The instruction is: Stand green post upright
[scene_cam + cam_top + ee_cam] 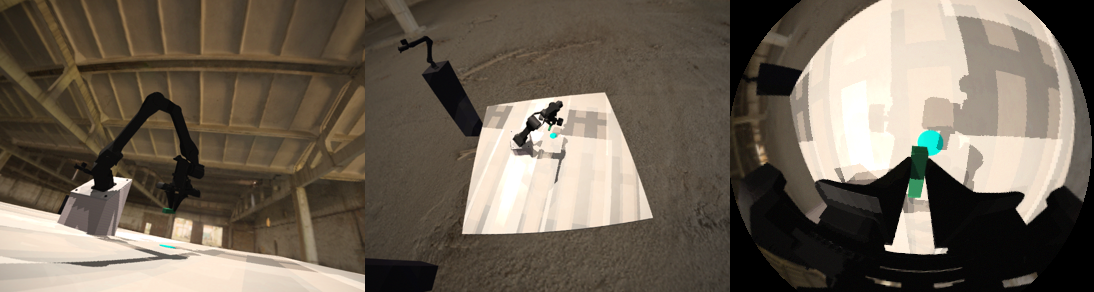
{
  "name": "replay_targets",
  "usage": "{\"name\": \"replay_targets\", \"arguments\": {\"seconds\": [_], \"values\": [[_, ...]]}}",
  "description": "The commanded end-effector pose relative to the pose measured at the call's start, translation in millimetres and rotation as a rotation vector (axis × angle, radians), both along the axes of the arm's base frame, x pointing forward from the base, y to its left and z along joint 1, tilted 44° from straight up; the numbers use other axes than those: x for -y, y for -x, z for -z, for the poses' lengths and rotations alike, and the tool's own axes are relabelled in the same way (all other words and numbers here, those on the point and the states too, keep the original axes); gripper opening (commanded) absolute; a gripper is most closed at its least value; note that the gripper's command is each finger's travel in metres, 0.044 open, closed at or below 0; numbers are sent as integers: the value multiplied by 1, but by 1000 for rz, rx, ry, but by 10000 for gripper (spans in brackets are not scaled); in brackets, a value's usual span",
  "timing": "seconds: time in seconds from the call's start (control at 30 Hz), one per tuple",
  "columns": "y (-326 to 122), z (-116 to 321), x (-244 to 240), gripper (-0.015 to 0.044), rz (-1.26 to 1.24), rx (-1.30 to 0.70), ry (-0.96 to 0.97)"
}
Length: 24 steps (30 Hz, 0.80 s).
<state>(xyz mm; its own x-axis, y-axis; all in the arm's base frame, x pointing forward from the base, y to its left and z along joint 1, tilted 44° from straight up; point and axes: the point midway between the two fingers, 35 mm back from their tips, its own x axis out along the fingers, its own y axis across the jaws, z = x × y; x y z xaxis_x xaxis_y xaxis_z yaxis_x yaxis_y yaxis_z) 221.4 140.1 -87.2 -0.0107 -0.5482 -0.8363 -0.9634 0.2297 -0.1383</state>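
The green post [549, 127] [168, 210] [917, 172] is held between the fingertips of my gripper [173, 209] [918, 161], which is shut on it. In the exterior view the post lies roughly level and hangs well above the table. The cyan circle [553, 135] [167, 246] [930, 143] is flat on the table top, below the post. In the wrist view the circle shows just beyond the post's far end, a little to the right. The post's middle is partly covered by the fingers in the exterior view.
The arm's base block [522, 151] [100, 207] stands left of the circle on the pale table top [559, 213] [213, 274]. A dark pillar [453, 97] with another arm stands beyond the table's left edge. Another dark block [398, 275] is at the lower left. Patchy shadows cross the table.
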Motion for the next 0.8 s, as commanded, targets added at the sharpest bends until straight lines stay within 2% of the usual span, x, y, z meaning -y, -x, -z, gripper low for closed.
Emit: {"name": "replay_targets", "arguments": {"seconds": [0.0,0.77], "values": [[1,2,2,23,10,-14,-29],[4,14,8,23,45,-60,-192]]}}
